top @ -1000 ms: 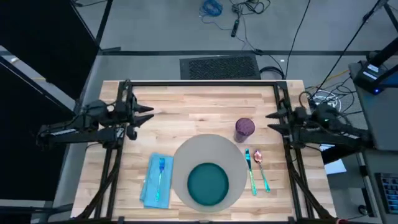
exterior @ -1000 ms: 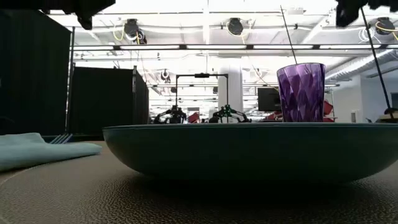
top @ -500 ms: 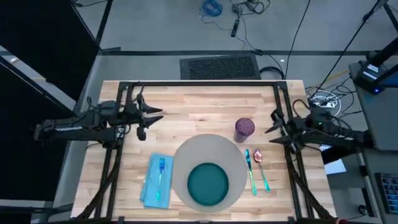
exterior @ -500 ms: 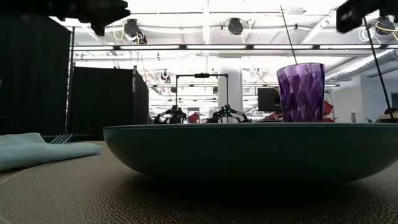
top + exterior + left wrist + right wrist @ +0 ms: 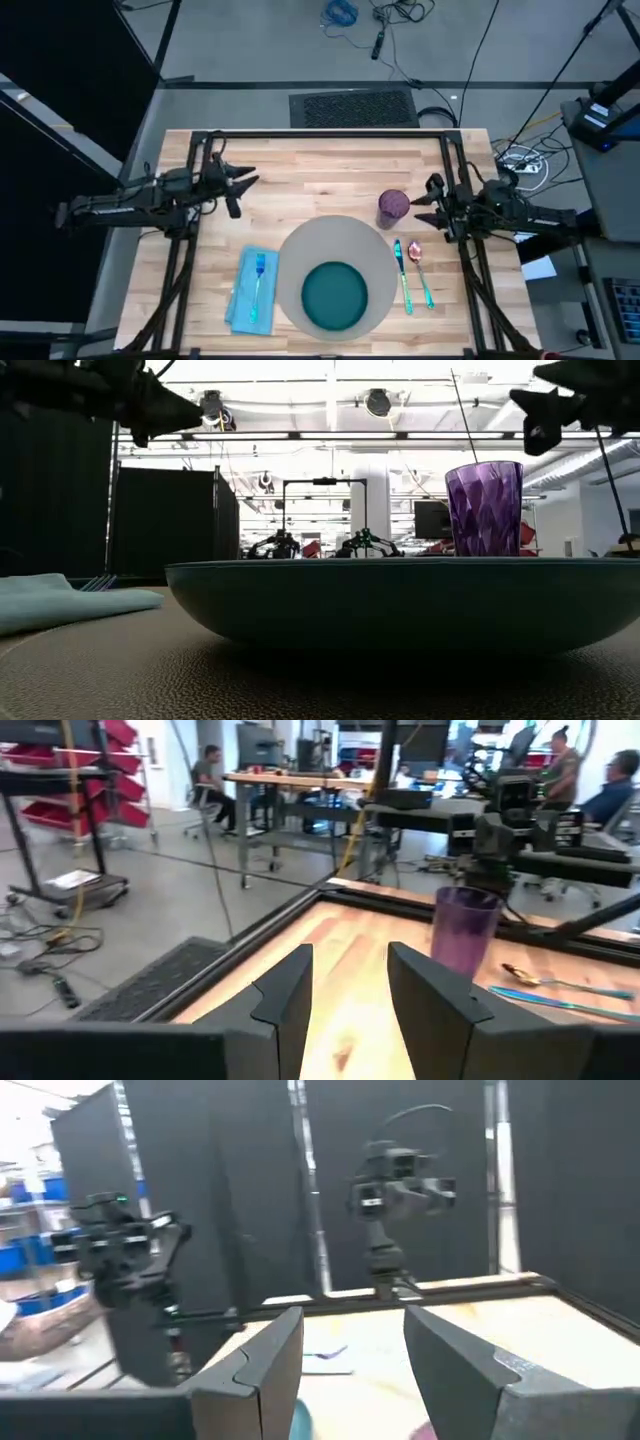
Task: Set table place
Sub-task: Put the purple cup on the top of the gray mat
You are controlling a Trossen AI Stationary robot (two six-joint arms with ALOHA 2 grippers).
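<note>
The grey round place (image 5: pixel 304 246) lies on the table (image 5: pixel 320 160) near its front edge. A teal bowl (image 5: pixel 335 296) rests on its near half. A purple cup (image 5: pixel 393 206) stands upright just beyond the place's far right rim. My left gripper (image 5: pixel 250 180) hovers open over the table's left part, above and beyond the blue napkin (image 5: pixel 252 292) with a fork on it. My right gripper (image 5: pixel 418 200) hovers open just right of the cup, fingers pointing at it. In the left wrist view the cup (image 5: pixel 462 930) stands ahead of the open fingers (image 5: pixel 350 955).
A knife (image 5: pixel 403 276) and a spoon (image 5: pixel 420 268) lie side by side on the table, right of the place and below my right gripper. Black frame rails run along the table's far, left and right edges. Bare wood shows across the table's far half.
My right gripper has moved from the table's right edge toward the purple cup and has come down. My left gripper has come down a little and edged inward over the table. Nothing on the table has moved.
</note>
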